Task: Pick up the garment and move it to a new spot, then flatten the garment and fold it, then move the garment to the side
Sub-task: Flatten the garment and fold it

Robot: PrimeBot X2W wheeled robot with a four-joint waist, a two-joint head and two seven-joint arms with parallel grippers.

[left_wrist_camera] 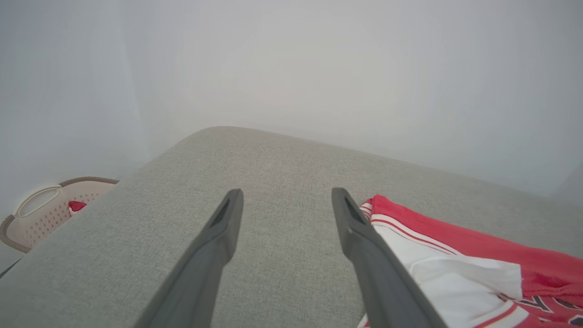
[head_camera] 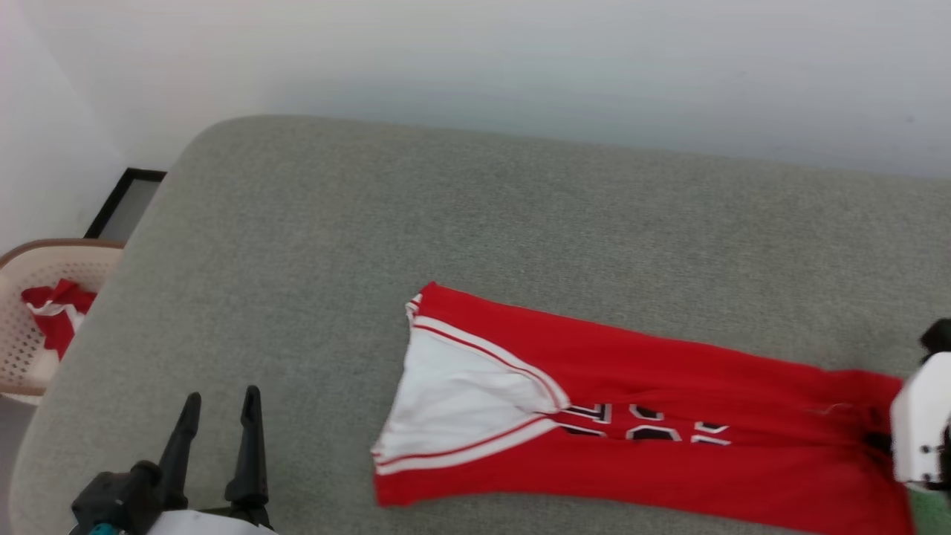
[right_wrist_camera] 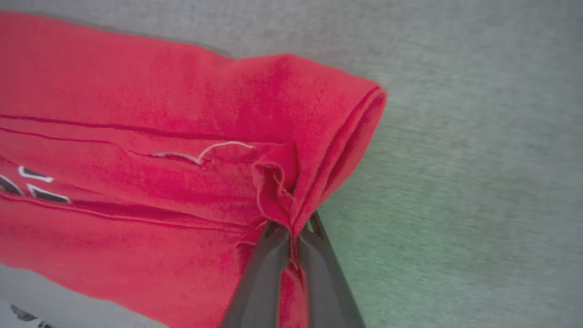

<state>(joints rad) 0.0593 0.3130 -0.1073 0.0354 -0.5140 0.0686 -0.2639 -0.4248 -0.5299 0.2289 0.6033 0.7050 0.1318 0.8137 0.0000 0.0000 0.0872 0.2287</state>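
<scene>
two hands, one grip. nearest, the left hand hangs spread wide and empty over the grey padded surface. the red garment lies flat to its right, white hem end closest to it, long axis running left to right across the robot. at the far right end, the right hand is pinched tight on a bunched fold. a beige laundry basket sits beyond the left edge.

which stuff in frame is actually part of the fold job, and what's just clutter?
Part of the job:
garment, lying on the grey cushion
right gripper, jaws shut on the garment's end
left gripper, jaws open, clear of the garment

Lying about:
beige basket off the cushion's left edge
red-and-white cloth inside it
black-framed panel by the wall
</scene>
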